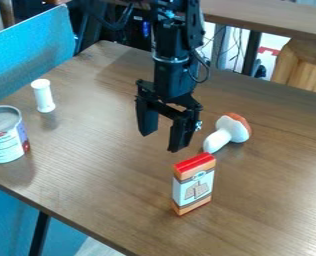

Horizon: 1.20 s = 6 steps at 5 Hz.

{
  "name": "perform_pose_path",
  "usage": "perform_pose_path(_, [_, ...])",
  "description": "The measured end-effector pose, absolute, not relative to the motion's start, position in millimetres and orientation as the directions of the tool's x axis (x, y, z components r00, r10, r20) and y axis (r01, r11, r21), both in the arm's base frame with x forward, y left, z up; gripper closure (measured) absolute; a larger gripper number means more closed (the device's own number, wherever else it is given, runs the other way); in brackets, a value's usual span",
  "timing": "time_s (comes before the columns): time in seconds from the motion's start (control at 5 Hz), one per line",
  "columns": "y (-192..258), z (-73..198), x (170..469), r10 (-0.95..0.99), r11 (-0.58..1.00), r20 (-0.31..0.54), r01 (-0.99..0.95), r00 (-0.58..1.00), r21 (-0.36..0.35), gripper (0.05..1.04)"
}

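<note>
Well to the left of the gripper point(161, 142), as the camera sees it, a can point(6, 145) stands upright at the table's edge, its grey top up and a pale label round its side. Just right of the can and farther back, still left of the gripper, a white cylinder point(43, 95) stands on end, its middle narrower than its two ends. Behind these two, a blue panel point(28, 47) runs along the table's far left side. Next comes the gripper itself, which hangs over the middle of the table point(100, 195), its two fingers spread apart with nothing between them. Nearer the camera and slightly right of the gripper, the box point(194, 185) stands upright, with a red top, orange bands and a pale front. Right of the gripper and behind the box, the mushroom point(227, 132) lies on its side, white stem towards the box, orange-red cap pointing away.
</note>
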<state>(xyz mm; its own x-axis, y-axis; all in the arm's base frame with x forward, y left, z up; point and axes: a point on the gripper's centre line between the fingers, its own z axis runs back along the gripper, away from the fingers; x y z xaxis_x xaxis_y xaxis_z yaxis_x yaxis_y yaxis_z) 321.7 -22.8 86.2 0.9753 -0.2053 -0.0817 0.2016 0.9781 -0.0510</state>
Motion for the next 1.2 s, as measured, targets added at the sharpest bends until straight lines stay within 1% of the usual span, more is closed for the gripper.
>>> perform_pose_path(0.2, [-23,74,319,-0.207,0.978,-0.122,0.201,0.971,-0.057,0.083])
perform_pose_path(0.6, [-31,83,355,-0.268,0.961,-0.058,0.262,0.962,-0.083,0.083])
perform_pose_path(0.8, [-32,78,365,-0.268,0.961,-0.073,0.261,0.961,-0.092,0.083])
perform_pose_path(1.0, [-37,71,371,-0.283,0.954,-0.074,0.273,0.956,-0.121,0.083])
perform_pose_path(1.2, [-39,62,377,-0.287,0.953,-0.086,0.275,0.954,-0.128,0.083])
